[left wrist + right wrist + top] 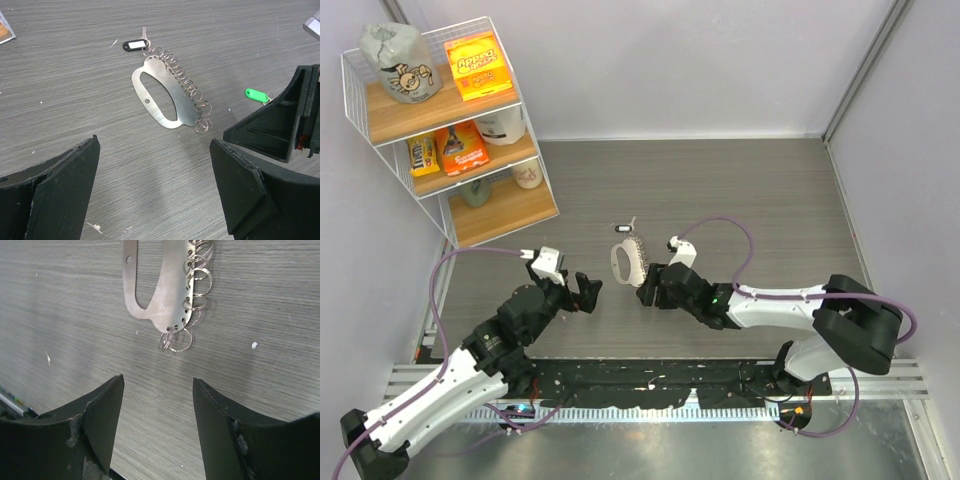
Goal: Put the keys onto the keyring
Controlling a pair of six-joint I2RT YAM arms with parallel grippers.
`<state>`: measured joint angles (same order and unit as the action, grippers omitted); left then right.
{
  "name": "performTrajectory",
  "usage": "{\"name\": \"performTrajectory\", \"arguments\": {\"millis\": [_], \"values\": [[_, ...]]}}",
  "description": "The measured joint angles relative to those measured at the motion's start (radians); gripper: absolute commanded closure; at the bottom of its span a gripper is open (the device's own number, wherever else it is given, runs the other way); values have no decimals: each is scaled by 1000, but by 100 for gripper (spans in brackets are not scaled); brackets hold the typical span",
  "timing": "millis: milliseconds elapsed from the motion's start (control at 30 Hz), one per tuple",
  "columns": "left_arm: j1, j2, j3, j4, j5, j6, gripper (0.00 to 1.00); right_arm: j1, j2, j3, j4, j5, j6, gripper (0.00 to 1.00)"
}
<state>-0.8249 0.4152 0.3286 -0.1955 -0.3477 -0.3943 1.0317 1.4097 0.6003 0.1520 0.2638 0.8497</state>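
Observation:
The keyring [628, 258] is a flat silvery plate with an oval cutout and a row of small wire rings along one edge, lying flat mid-table. A black-and-white tag [132, 45] with a small metal key sits at its far end. The keyring also shows in the left wrist view [167, 95] and the right wrist view [165, 285]. A green-headed key [256, 95] lies on the table right of the plate, beside the right gripper. My left gripper [584, 292] is open and empty, just left of the plate's near end. My right gripper [647, 290] is open and empty, just below the nearest rings [176, 340].
A white wire shelf [450, 130] with snack boxes and bags stands at the back left. Grey walls close the table at the back and right. A metal rail [650, 385] runs along the near edge by the arm bases.

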Motion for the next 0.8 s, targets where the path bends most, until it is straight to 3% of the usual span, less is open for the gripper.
{"name": "performTrajectory", "arguments": {"millis": [367, 800], "values": [[0, 20, 0, 11, 0, 0, 1, -2, 84, 55, 54, 51, 70, 50], [0, 5, 0, 13, 0, 0, 1, -7, 145, 69, 65, 54, 107, 55]]}}
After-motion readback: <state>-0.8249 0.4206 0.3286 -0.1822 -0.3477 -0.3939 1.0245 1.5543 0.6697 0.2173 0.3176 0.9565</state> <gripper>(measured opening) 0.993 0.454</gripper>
